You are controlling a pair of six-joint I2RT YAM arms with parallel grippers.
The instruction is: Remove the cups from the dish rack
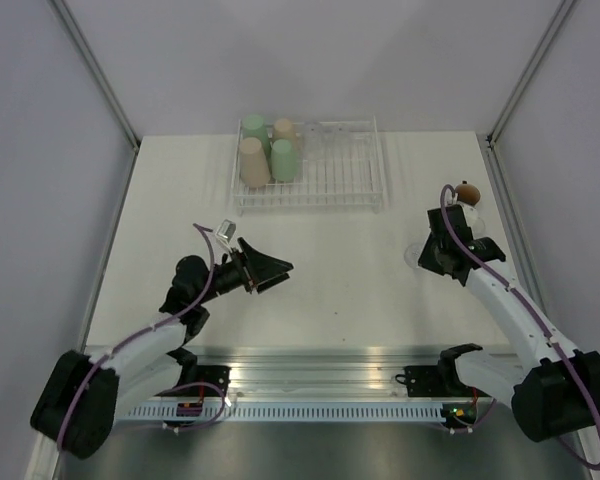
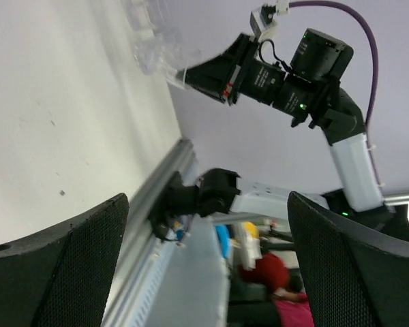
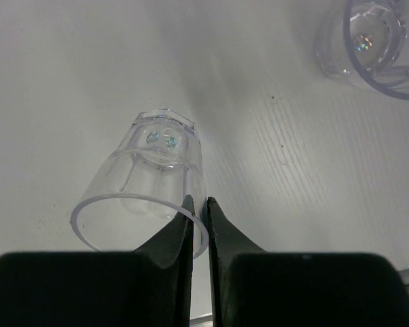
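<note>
Your right pincer [image 3: 198, 204] is nearly shut, pinching the rim of a clear cup [image 3: 157, 170]. A second clear cup [image 3: 368, 41] sits near. Your left pincer [image 1: 270, 268] is wide open, empty. Tumblers [image 1: 270, 155] stand in the dish rack [image 1: 340, 185].

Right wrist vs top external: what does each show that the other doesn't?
Right wrist only: the grip itself, with the right gripper shut on the rim of a tilted clear cup. Top external only: the dish rack holding four tumblers, the brown cup, and the open left gripper. Both: the right gripper, the table, and the held cup, which shows only faintly from above.
</note>
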